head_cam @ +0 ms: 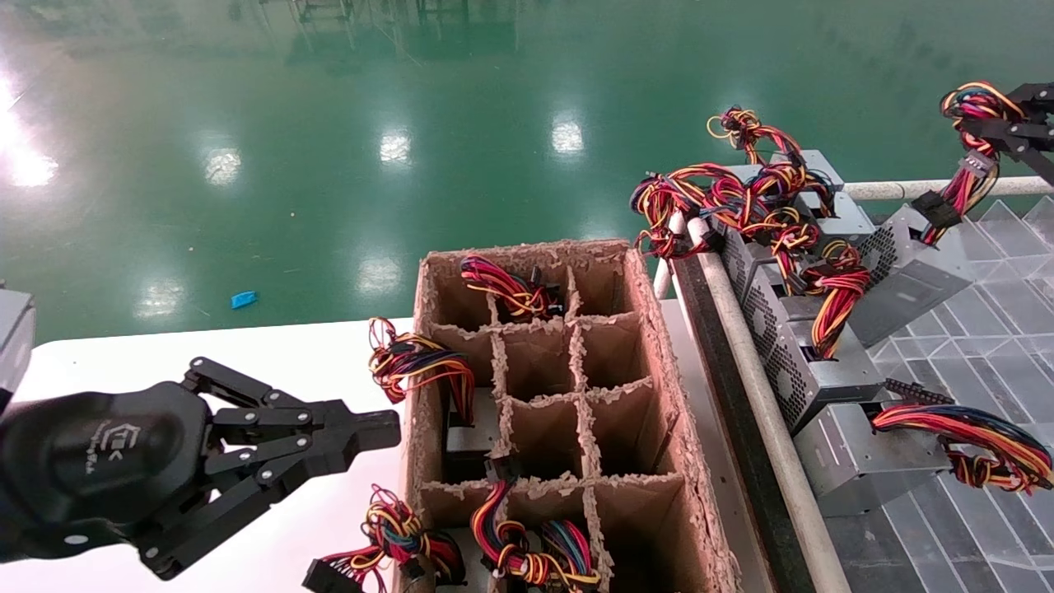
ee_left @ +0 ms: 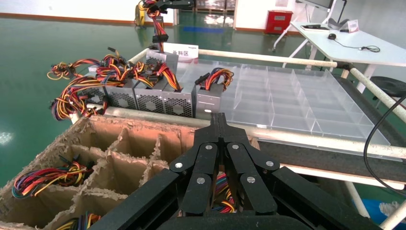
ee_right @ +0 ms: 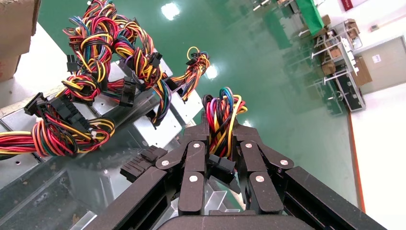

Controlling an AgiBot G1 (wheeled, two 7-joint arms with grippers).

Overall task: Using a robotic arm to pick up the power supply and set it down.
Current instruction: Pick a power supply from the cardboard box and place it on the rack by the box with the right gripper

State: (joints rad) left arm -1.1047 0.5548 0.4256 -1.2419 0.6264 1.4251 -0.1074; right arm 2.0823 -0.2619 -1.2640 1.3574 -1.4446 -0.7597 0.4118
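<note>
right hand (ee_right: 221, 136): pinched onto the wire bundle (head_cam: 972, 177) (red, yellow, orange, black) | power supply (head_cam: 910, 276): grey metal box, perforated side, hanging tilted from those wires above the clear tray (head_cam: 988, 329), beside like units | left hand (head_cam: 370, 432): closed, empty, over the white counter (head_cam: 165, 362) beside the cardboard divider box (head_cam: 560, 387)

— Site type? 
— I log it: factory assembly floor. Glossy green floor (head_cam: 329, 123); beside it, clear divided tray (ee_left: 287, 96) of power supplies (ee_left: 158, 98); cardboard divider box (head_cam: 568, 371); red cabinet (ee_left: 278, 21) beyond.
</note>
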